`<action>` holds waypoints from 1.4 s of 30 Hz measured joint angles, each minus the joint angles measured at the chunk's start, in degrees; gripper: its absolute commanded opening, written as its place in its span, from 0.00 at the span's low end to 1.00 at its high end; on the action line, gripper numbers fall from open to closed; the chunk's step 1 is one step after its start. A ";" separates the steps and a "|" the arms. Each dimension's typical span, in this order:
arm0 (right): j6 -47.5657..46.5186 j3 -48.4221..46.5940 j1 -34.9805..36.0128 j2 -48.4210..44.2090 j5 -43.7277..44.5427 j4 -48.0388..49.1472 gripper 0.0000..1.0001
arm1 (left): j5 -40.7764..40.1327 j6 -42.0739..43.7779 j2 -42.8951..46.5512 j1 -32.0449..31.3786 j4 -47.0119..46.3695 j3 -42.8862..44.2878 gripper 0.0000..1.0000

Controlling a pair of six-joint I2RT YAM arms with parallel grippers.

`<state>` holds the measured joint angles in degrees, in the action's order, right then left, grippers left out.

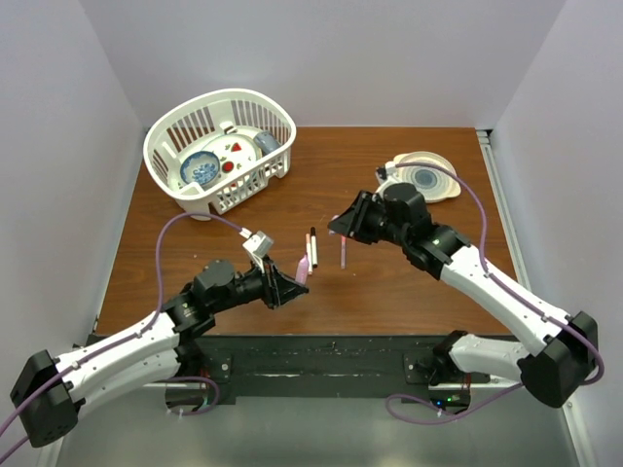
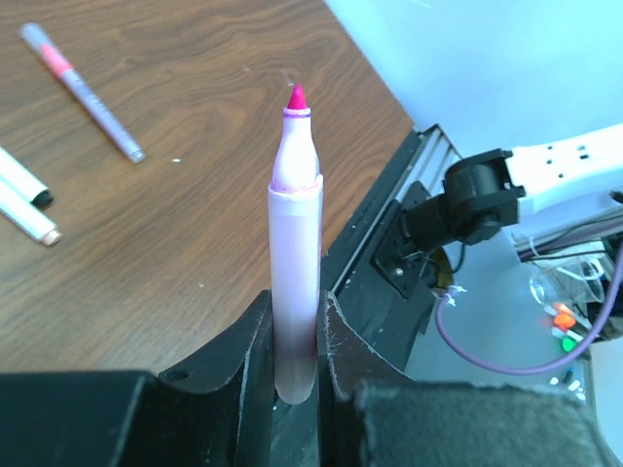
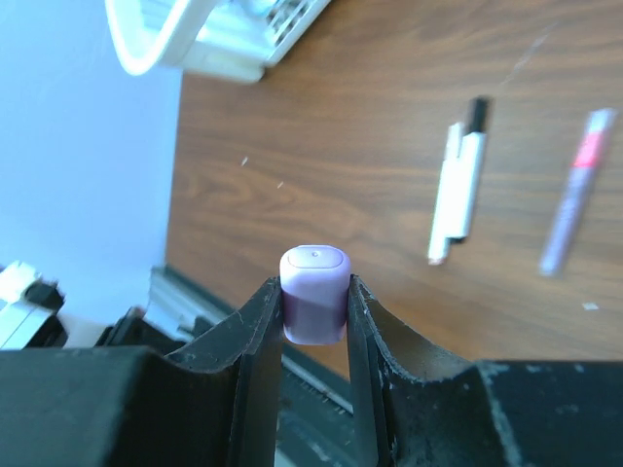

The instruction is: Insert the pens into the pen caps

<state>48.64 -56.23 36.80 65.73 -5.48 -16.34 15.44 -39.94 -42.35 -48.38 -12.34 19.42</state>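
Note:
My left gripper (image 1: 289, 283) (image 2: 294, 316) is shut on a lilac pen (image 2: 295, 233) (image 1: 303, 270). The pen is uncapped and its pink tip points away from the fingers, above the table. My right gripper (image 1: 338, 226) (image 3: 314, 304) is shut on a short lilac pen cap (image 3: 314, 277), closed end outward. Between the grippers, two white pens (image 1: 311, 249) (image 3: 456, 195) (image 2: 24, 202) lie side by side on the table. A slim clear pen with a pink band (image 1: 344, 252) (image 3: 574, 195) (image 2: 83, 89) lies beside them. One of the white pens has a black cap.
A white basket (image 1: 273, 112) holding dishes and small red pieces stands at the back left. A cream plate (image 1: 443, 161) with a blue-patterned dish sits at the back right. The brown table (image 1: 389, 292) ends at a black front rail (image 1: 321, 350).

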 measured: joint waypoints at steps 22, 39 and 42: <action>-0.04 -4.98 16.46 5.62 7.65 1.03 0.00 | -2.40 1.60 -1.62 -0.02 7.34 4.90 0.00; -1.42 -4.70 24.13 6.62 19.76 0.52 0.00 | -4.17 1.57 0.11 -0.15 10.82 5.27 0.00; -0.94 -4.61 25.88 8.17 24.04 -0.37 0.00 | -5.29 1.57 -1.64 -0.26 13.31 6.58 0.00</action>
<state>47.70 -60.84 62.67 73.91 18.57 -16.71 10.15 -38.37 -43.99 -48.64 0.97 26.00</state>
